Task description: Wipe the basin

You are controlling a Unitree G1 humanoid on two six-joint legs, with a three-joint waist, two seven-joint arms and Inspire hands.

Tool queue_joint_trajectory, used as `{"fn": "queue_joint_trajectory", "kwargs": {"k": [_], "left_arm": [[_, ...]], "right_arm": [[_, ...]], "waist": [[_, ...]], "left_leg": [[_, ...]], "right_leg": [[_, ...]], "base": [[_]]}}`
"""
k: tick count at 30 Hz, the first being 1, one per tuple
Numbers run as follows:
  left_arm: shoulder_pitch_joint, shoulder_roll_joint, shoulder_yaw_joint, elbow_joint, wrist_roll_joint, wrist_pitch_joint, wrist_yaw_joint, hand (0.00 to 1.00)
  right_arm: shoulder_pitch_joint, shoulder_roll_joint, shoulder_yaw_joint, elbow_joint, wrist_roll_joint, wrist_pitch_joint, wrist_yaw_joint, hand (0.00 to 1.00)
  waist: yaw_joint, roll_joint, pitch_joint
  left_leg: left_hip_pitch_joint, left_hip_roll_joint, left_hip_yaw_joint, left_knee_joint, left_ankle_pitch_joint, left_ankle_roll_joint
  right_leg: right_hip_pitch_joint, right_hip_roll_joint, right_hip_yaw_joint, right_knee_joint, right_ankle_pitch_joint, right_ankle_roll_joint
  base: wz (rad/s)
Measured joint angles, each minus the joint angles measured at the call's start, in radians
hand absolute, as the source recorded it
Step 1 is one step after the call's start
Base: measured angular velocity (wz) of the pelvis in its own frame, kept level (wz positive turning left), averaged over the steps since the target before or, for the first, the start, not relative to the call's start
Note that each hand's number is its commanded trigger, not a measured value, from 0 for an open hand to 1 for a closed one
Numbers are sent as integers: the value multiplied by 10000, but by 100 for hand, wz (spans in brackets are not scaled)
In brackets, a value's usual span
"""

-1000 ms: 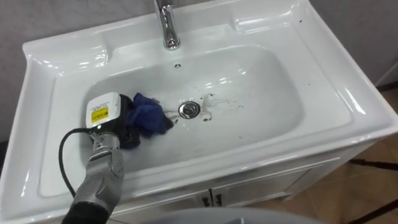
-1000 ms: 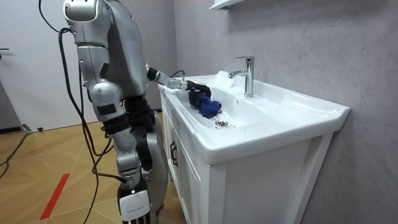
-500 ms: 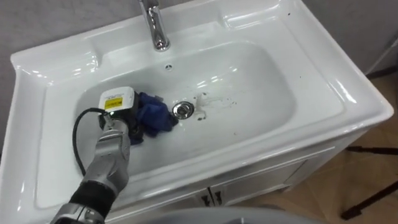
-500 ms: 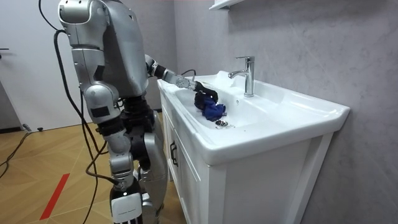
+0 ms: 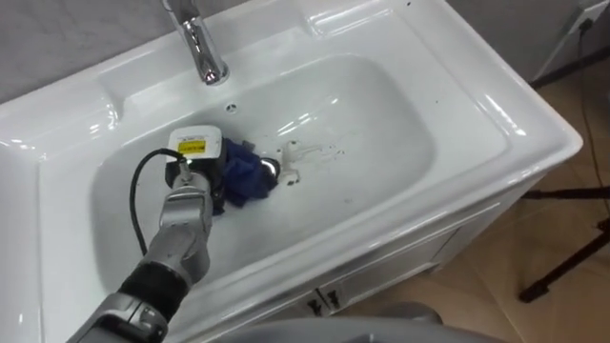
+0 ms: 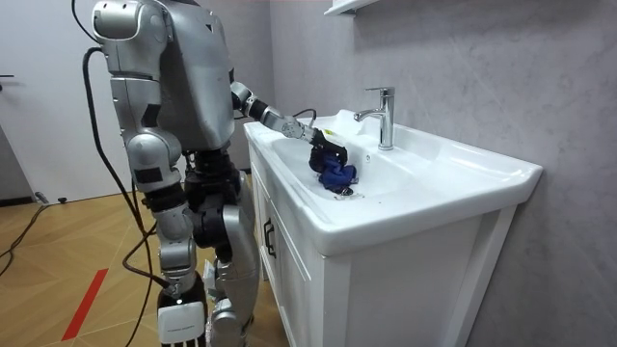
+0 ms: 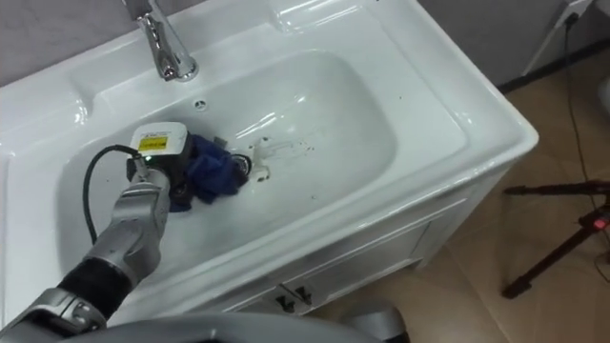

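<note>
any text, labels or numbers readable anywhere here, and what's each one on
Yellow label on the white tag at the back of the left hand: it carries print, too small and blurred to read.
Basin, tap, cabinet: no text visible.

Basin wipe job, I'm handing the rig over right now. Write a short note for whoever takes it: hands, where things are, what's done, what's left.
Left hand: down in the basin, on the blue cloth; grip hidden.
Right hand: hangs low by the robot's side, idle.
Blue cloth: bunched on the basin floor against the drain, below the faucet.
Done: cloth is at mid-bowl; the surface to its left looks mark-free.
Left: dark specks right of the drain, then probably the right half and the rim.
</note>
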Motion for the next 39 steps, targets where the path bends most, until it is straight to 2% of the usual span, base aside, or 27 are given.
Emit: {"fn": "queue_joint_trajectory", "kwargs": {"k": [6,10,15,19,25,29,32,39], "left_arm": [[-332,-90,-644,84,-19,234,-148,100],[-752,-305,-992,543,-19,388,-153,100],[-1025,-345,-994,916,-13,520,-153,100],[-1460,-593,-1059,1494,-3,863,-158,100],[-1663,-642,-1276,1612,-13,1092,-157,100],[-1858,-751,-1515,1616,-14,1230,-157,100],[-2010,-767,-1833,1617,-14,1397,-158,100],[-2283,-817,-2214,1637,-14,1470,-157,100]], "right_arm": [[-163,-50,3,2,403,154,184,0],[-334,-56,-2,215,839,176,147,0],[-308,-6,-330,217,1197,293,87,0],[-241,-8,-596,229,1670,404,74,0],[-299,-91,-599,265,2244,603,72,0],[-275,-119,-591,299,2486,625,75,0],[-316,-122,-587,326,2521,637,103,0],[-467,-142,-579,359,2645,725,171,0]], "waist": [[-452,64,1],[-661,44,10],[-1028,-11,31],[-1290,-23,33],[-1798,-18,35],[-1828,-5,40],[-1828,39,60],[-1881,40,61]], "left_leg": [[-76,-4,290,-36,0,0],[-88,-27,348,-56,0,0],[-189,-42,376,-55,0,1],[-322,-15,529,-6,-1,2],[-459,5,580,0,-2,4],[-477,2,585,-83,-13,22],[-476,11,585,-199,-84,172],[-477,7,604,-255,-152,297]], "right_leg": [[-190,-17,107,75,16,34],[-348,-14,278,214,4,49],[-455,-34,265,268,-19,83],[-601,-71,234,349,-12,111],[-736,-91,236,372,30,141],[-810,-100,263,380,57,163],[-876,-62,270,401,66,175],[-909,-42,317,396,79,198]], "base": [[-8],[-11],[4],[3],[0],[0],[0],[0]]}}
